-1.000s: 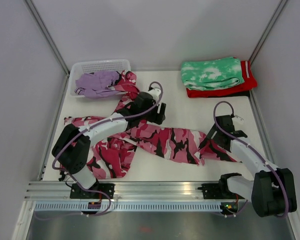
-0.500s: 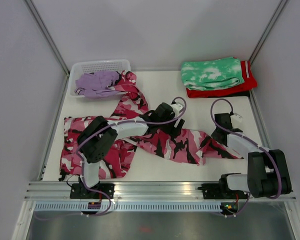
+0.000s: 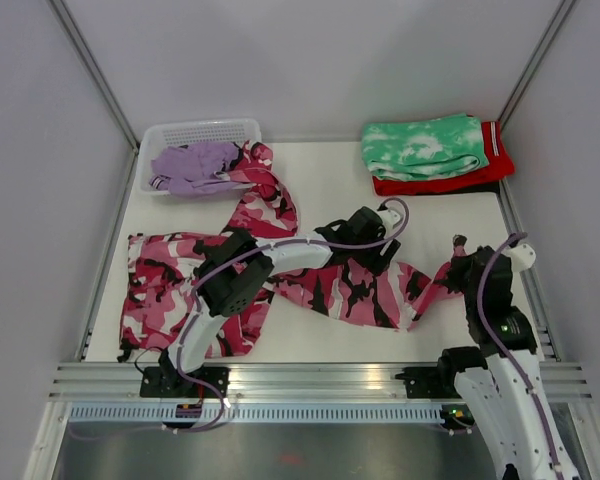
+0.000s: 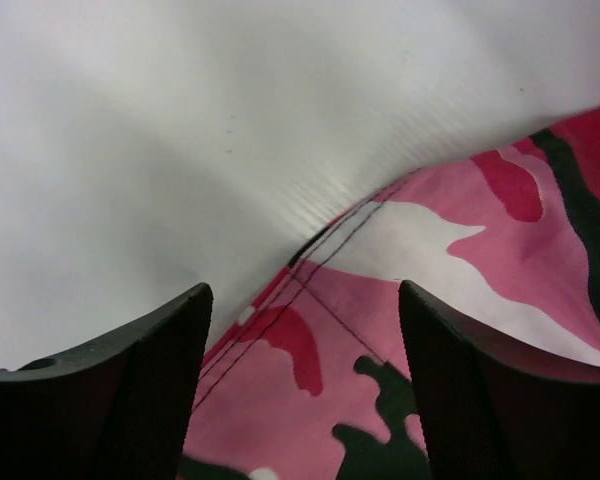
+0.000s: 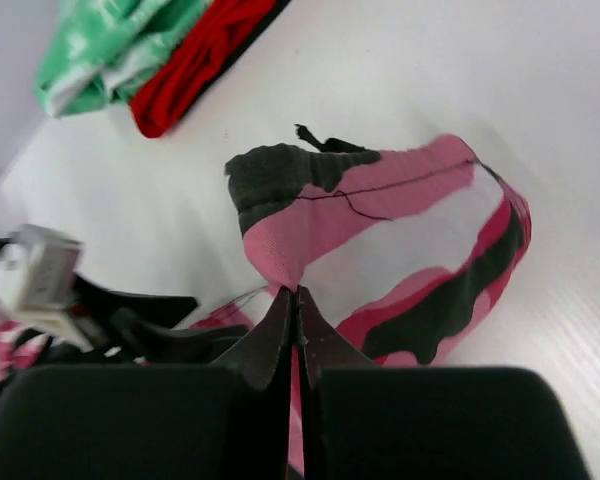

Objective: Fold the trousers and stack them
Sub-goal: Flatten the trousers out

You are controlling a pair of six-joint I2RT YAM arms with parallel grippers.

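Observation:
The pink, white and black camouflage trousers (image 3: pixel 330 285) lie spread across the table from the left edge to the right side. My right gripper (image 3: pixel 462 262) is shut on the end of their right leg, and the pinched fabric (image 5: pixel 380 220) rises in a fold above the closed tips of that gripper (image 5: pixel 296 292). My left gripper (image 3: pixel 378 250) hangs open just over the far edge of the same leg. In its wrist view a stitched seam of the camouflage cloth (image 4: pixel 380 330) lies between the spread tips of the gripper (image 4: pixel 302 300). The lilac trousers (image 3: pixel 185 165) sit bunched in the white basket (image 3: pixel 205 128).
A folded green-and-white tie-dye garment (image 3: pixel 425 145) rests on a folded red one (image 3: pixel 495 165) at the back right corner. The metal frame rail (image 3: pixel 310 380) runs along the near edge, and grey walls close in both sides.
My right gripper has shut on the leg end and drawn it up. The left arm has swept right along the trousers, from the middle to right of it.

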